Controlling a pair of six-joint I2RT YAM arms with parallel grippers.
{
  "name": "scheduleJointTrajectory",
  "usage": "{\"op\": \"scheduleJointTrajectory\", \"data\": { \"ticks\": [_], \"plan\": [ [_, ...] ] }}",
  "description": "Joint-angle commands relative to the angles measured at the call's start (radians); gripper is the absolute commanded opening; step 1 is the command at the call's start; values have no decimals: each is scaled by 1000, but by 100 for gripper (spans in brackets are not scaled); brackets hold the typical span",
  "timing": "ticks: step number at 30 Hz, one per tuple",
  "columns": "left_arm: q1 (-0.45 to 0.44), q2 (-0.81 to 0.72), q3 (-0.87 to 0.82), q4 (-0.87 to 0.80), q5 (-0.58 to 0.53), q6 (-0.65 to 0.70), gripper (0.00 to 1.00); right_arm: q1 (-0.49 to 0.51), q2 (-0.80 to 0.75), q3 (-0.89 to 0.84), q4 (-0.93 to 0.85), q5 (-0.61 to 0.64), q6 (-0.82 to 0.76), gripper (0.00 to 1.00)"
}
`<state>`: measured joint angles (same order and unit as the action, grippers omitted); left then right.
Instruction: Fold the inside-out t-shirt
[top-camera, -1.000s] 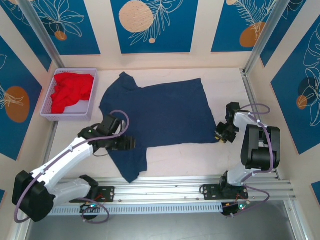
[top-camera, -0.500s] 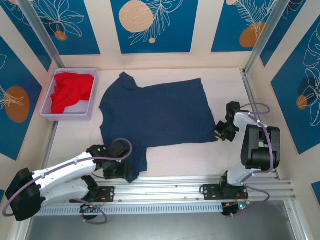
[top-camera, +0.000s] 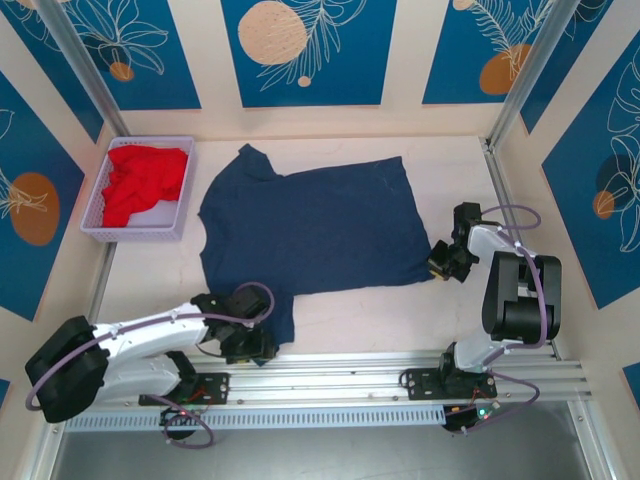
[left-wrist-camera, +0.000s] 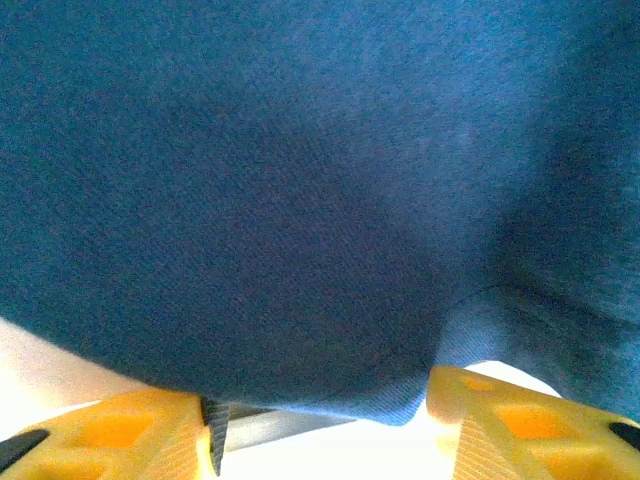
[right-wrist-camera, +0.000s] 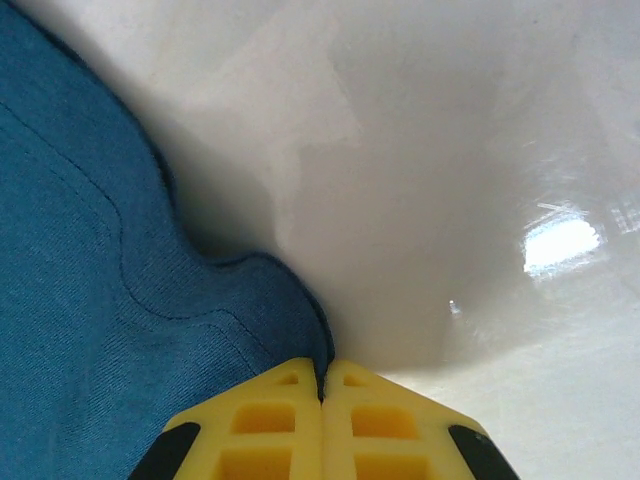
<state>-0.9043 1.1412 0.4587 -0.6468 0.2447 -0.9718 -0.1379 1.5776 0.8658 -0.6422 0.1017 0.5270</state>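
The inside-out t-shirt (top-camera: 320, 225) lies spread flat on the table, navy blue, with its neck to the left and its hem to the right. My left gripper (top-camera: 255, 347) sits low at the tip of the near sleeve. In the left wrist view its yellow fingers (left-wrist-camera: 130, 435) stand apart, and the sleeve's edge (left-wrist-camera: 380, 400) hangs between them unpinched. My right gripper (top-camera: 441, 262) is at the near right hem corner. In the right wrist view it (right-wrist-camera: 323, 375) is shut, with the edge of the shirt (right-wrist-camera: 90, 300) pinched between its tips.
A lilac basket (top-camera: 140, 235) holding a red garment (top-camera: 145, 180) stands at the back left, beside the shirt's neck. The metal rail (top-camera: 400, 370) runs along the near edge just in front of my left gripper. Bare table (top-camera: 450, 170) lies right of the hem.
My left gripper has slid along the near sleeve toward the table's front edge to the sleeve's tip, and its jaws have narrowed. The right gripper stays at the hem corner.
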Motion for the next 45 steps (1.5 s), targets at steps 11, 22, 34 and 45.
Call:
{"op": "scheduleJointTrajectory", "data": {
  "ticks": [11, 22, 34, 45],
  "plan": [
    [-18, -16, 29, -36, -61, 9, 14, -5, -44, -11, -4, -33, -16, 0],
    [100, -238, 147, -297, -76, 104, 0, -18, -87, -12, 6, -72, -30, 0],
    [582, -123, 471, -313, 80, 497, 0, -40, -76, 140, -30, -158, -64, 0],
    [751, 141, 705, -161, 102, 585, 0, -38, 104, 390, -86, -228, -99, 0]
  ]
}}
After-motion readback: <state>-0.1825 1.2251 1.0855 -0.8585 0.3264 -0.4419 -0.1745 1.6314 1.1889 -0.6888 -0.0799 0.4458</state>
